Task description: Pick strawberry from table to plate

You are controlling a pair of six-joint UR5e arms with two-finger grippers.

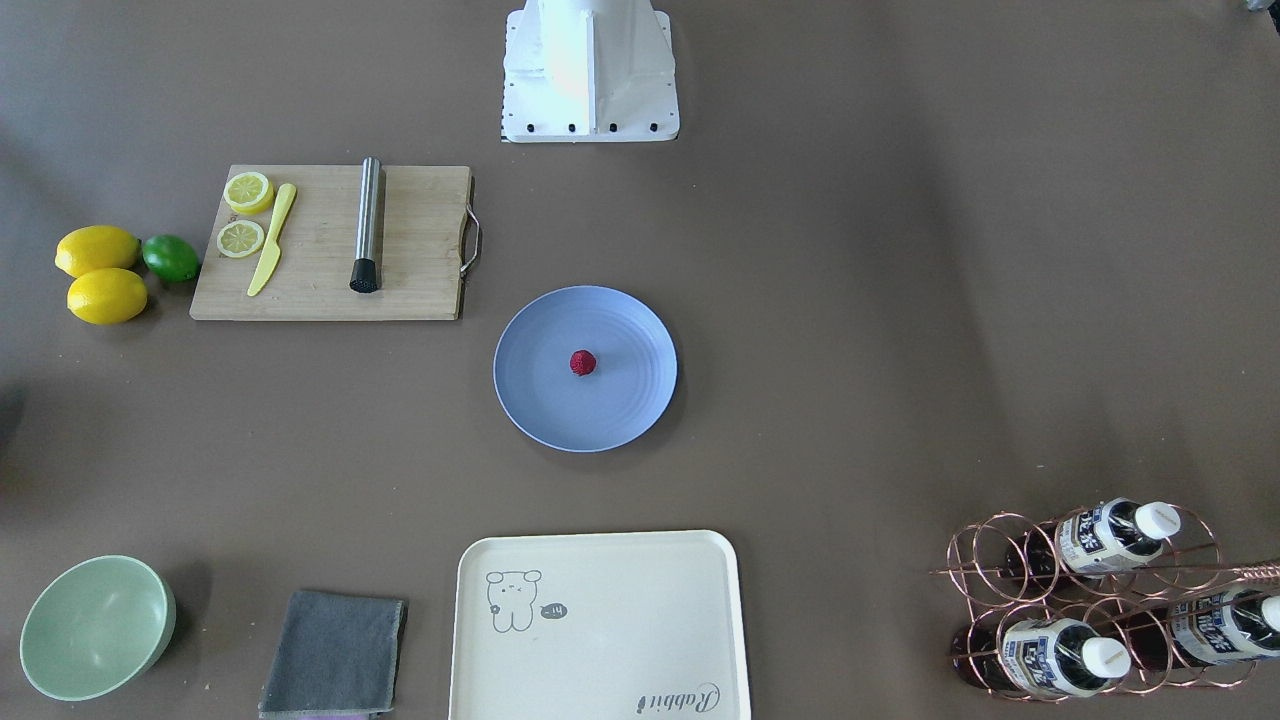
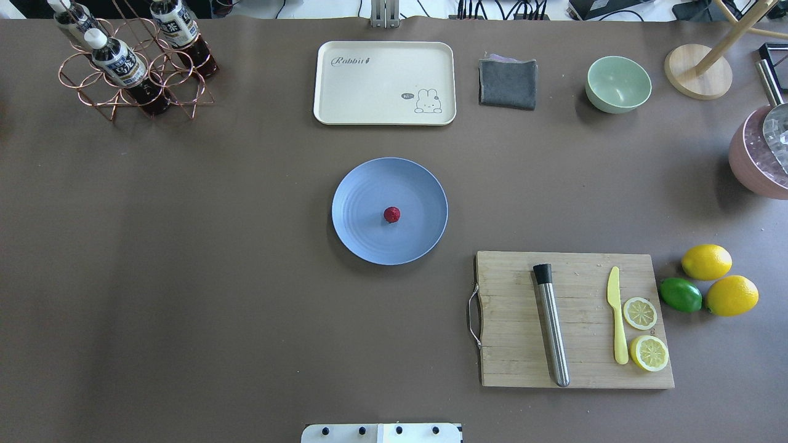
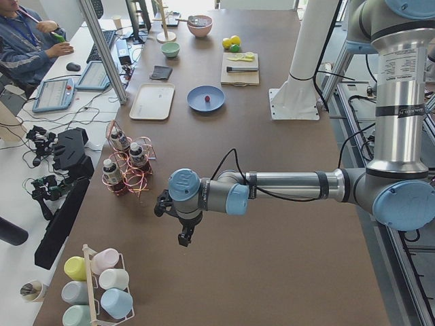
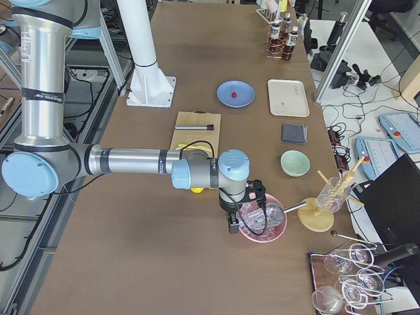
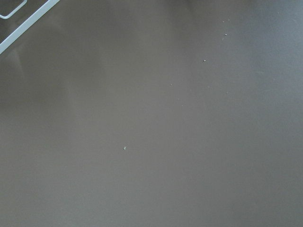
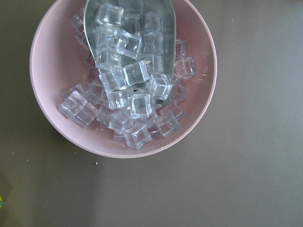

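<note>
Strawberry (image 2: 392,214) sits approx centre of blue plate (image 2: 363,243), mid table (image 2: 184,258). Both arms are well apart from it, out at opposite table ends. Left claw (image 3: 184,238) hangs over bare table near bottle rack (image 3: 126,167). It shows in side view only, so can't tell aperture, but is empty. Right claw (image 4: 231,228) is above pink bowl (image 6: 47,99) w/ ice cubes (image 6: 135,75); same, can't tell aperture, but empty.

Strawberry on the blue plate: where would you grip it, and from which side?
Pinch the strawberry across its widest middle, coming straight down from above. It is small and roundish, so probably no side grips better than another, and it lies near the centre of the shallow plate with nothing beside it.
</note>
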